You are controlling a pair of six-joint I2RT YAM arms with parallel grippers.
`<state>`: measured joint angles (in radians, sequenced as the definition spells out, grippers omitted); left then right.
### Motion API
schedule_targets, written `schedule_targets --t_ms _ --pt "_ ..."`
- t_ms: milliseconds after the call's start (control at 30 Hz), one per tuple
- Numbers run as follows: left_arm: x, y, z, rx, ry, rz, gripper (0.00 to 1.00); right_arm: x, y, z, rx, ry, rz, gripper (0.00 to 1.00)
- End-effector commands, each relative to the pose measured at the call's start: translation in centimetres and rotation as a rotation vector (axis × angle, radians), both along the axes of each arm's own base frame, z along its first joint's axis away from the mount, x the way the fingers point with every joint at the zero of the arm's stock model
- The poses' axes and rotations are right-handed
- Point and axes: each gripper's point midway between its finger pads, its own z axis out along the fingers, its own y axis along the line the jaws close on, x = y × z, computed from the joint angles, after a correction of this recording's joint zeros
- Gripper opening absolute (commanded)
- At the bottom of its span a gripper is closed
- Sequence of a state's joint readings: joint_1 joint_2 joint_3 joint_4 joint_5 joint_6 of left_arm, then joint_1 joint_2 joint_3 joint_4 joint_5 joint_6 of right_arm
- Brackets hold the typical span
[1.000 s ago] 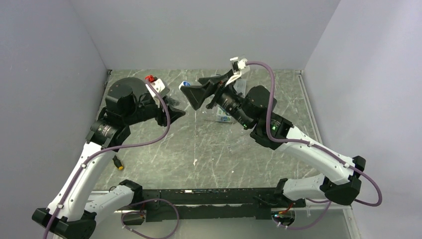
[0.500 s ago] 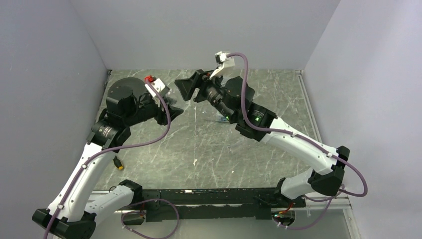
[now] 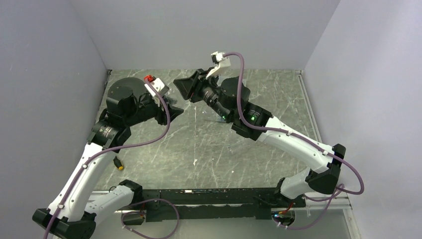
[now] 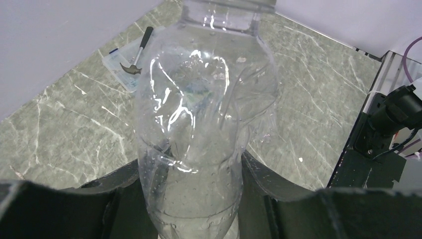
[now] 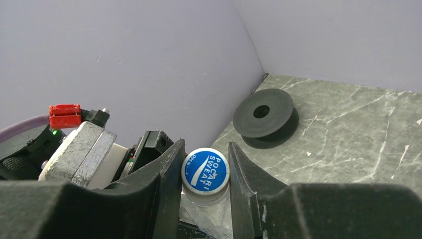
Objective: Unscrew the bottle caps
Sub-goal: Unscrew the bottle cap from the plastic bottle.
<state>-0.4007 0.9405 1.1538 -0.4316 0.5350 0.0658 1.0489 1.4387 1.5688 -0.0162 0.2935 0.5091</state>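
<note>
Even, diffuse overhead light; all three views bright, no harsh shadows. White glare streaks on clear crumpled plastic bottle (image 4: 206,124). Black ribbed spool (image 5: 263,112) throws soft shadow on grey-green marble table (image 5: 348,129). Print on blue-topped round cap (image 5: 205,172) sharp; right gripper (image 5: 205,145) fingers (image 5: 124,199) slightly soft in foreground.

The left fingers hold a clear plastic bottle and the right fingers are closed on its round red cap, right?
Only the colour is wrong: the round cap is blue with white lettering, as the right wrist view shows. The left fingers do hold the clear plastic bottle, and the right fingers are closed on the cap.
</note>
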Motion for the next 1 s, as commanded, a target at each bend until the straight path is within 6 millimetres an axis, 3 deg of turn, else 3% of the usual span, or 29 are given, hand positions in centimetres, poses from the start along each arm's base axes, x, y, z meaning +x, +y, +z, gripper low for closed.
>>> schedule_targets --t_ms 0,67,167,367,600,733,767,800,900,967 --pt "-1.1 -0.7 1.4 -0.048 -0.018 -0.056 0.24 -0.5 -0.2 3.3 0.08 -0.06 0.018 0.09" --pt "-1.8 -1.1 1.8 -0.07 -0.004 -0.094 0.24 -1.0 -0.2 3.7 0.084 -0.087 0.046 0.0" --pt "-3.8 -2.3 2.9 -0.129 0.043 -0.206 0.24 -2.7 -0.2 4.8 0.093 -0.181 0.154 0.0" --pt "-11.2 -4.1 5.2 -0.241 0.221 -0.619 0.32 -7.9 -0.7 5.8 0.1 -0.357 0.521 0.0" --pt "-13.3 -3.9 6.0 -0.263 0.256 -0.733 0.35 -11.4 -1.7 5.3 0.089 -0.417 0.757 0.0" --pt "-13.5 -3.8 5.8 -0.257 0.261 -0.743 0.36 -11.6 -1.8 4.9 0.065 -0.413 0.768 0.0" --pt "-13.4 -3.8 5.6 -0.251 0.256 -0.734 0.36 -11.1 -1.9 4.9 0.061 -0.402 0.734 0.05" --pt "-13.0 -3.8 5.5 -0.244 0.246 -0.715 0.35 -10.2 -2.2 5.0 0.06 -0.388 0.668 0.18" --pt "-10.8 -4.0 4.6 -0.218 0.2 -0.597 0.33 -6.3 -4.0 5.6 0.086 -0.307 0.39 0.95" --pt "-8.9 -3.8 3.8 -0.184 0.176 -0.492 0.35 -3.9 -5.6 5.0 0.144 -0.223 0.196 0.99"
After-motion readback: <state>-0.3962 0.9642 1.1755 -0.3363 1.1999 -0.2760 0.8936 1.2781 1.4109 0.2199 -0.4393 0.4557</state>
